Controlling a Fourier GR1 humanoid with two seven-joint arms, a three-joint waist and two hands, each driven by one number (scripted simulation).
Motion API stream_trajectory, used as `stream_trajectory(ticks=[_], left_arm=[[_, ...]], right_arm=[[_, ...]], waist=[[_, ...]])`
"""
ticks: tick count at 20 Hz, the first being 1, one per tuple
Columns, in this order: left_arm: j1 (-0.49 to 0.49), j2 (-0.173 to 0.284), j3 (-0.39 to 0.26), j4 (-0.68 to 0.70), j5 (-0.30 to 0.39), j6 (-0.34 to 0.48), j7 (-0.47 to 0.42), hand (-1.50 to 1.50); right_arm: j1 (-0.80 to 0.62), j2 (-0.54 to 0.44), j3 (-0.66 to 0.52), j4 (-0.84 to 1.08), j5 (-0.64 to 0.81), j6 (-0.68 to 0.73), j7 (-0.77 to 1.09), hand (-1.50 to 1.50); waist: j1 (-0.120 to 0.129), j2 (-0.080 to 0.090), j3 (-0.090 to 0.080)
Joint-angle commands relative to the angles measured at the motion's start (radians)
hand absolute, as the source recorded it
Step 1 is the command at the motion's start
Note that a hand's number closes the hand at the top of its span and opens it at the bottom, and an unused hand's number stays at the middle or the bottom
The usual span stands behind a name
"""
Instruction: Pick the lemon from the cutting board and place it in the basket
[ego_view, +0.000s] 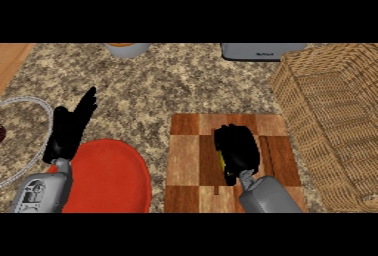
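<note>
Yellow peeks out in a thin strip under our right hand (238, 150) — that is the lemon (221, 159), and it sits on the cutting board (184, 165). Our fingers curl down over it and hide almost all of it, so we seem to be grabbing it, but we cannot see if it is off the wood yet.

We think a lemon is small, light and round, with a hard, bumpy skin. It can roll away, so we want fingers on one side and the thumb on the other, around its fat middle. It will not break if we squeeze a bit.

Our left hand (70, 130) rests with straight fingers above the red plate (118, 175) and holds nothing. The basket (332, 120) stands just beside the board, on the right — a short trip.
</note>
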Motion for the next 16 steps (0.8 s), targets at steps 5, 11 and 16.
stream_trajectory(ticks=[5,11,16], left_arm=[[0.013,-0.003,0.004,0.014,-0.010,0.007,-0.019,0.00],[0.041,-0.004,0.005,-0.025,0.010,-0.009,0.002,0.00],[0.071,-0.011,0.001,-0.024,-0.002,-0.002,-0.040,0.00]], right_arm=[[-0.023,0.029,0.033,-0.255,-0.280,-0.015,0.185,1.50],[-0.131,0.029,0.009,-0.522,-0.420,-0.120,0.378,1.50],[-0.348,0.029,-0.110,-0.699,-0.452,0.046,0.591,1.50]], waist=[[-0.008,0.003,0.005],[0.000,-0.002,0.005],[-0.004,-0.002,0.004]])
